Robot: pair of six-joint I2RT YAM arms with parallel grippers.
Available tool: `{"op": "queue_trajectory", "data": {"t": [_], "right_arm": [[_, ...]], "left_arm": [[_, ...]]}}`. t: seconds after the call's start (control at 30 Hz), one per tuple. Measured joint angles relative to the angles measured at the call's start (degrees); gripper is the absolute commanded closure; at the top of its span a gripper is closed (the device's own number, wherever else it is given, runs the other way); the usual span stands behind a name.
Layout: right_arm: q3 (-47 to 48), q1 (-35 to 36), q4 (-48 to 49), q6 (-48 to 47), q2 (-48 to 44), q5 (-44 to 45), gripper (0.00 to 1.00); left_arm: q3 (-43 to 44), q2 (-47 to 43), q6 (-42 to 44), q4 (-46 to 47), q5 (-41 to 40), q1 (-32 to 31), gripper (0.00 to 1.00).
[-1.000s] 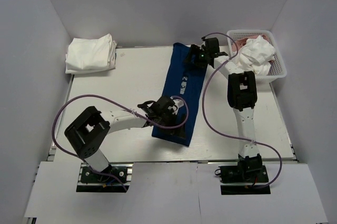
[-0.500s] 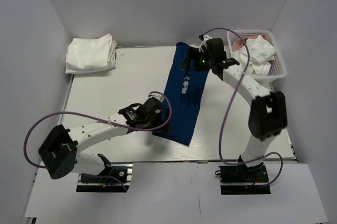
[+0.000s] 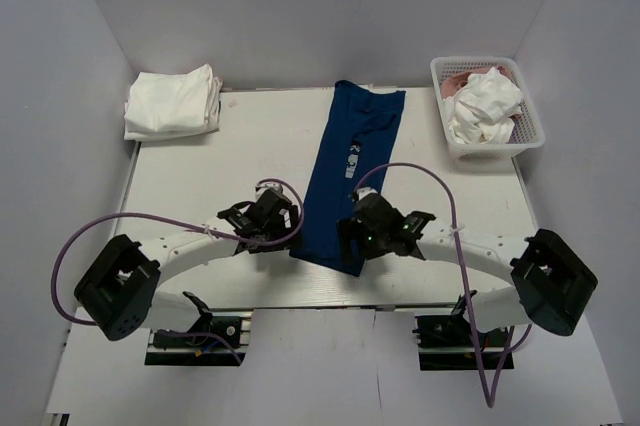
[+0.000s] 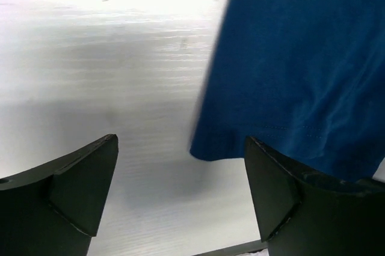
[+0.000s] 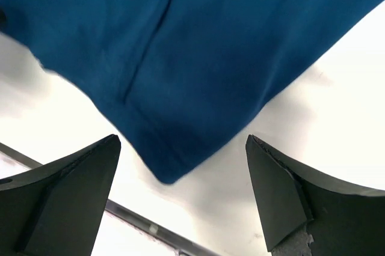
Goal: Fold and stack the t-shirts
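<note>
White bench (image 3: 220, 161) inside plain grey walls (image 3: 300, 16). The navy tee (image 3: 352, 171) lies mid-bench as a long narrow strip, with its near hem at the front edge. It looks soft, light and limp, so it's likely to sag and slide on the smooth top. The best hold is a pinch at the two near hem corners. The left gripper (image 4: 180, 148) is spread over the left corner and the right gripper (image 5: 182, 148) over the right, neither holding cloth. Stacked white tees (image 3: 172, 103) sit far-left. A basket (image 3: 495, 149) far-right holds a crumpled white tee (image 3: 485, 101) and a pink tee (image 3: 456, 79).
</note>
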Motion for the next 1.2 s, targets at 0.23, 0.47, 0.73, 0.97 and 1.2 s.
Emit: {"op": "queue_trajectory", "data": {"t": [0.23, 0.47, 0.73, 0.97, 1.2], "right_arm": [[-0.6, 9.3, -3.4, 1.4, 2.4, 6.4, 0.10], [0.3, 13.9, -4.1, 0.9, 5.3, 12.0, 0.28], [0.2, 14.4, -2.9, 0.4, 5.7, 14.1, 1.00], [-1.5, 16.5, -1.1, 0.1, 3.9, 8.2, 1.00], [-3.8, 20.9, -2.7, 0.1, 0.0, 2.3, 1.00]], "left_arm": [[0.7, 5.0, 2.1, 5.0, 3.4, 0.0, 0.19], [0.6, 7.6, 3.2, 10.1, 7.7, -0.2, 0.65], [0.0, 9.2, 3.6, 12.5, 13.9, -0.5, 1.00], [-0.5, 7.7, 3.7, 8.3, 18.3, -0.9, 1.00], [-3.2, 1.6, 4.0, 2.1, 21.9, -2.6, 1.00]]}}
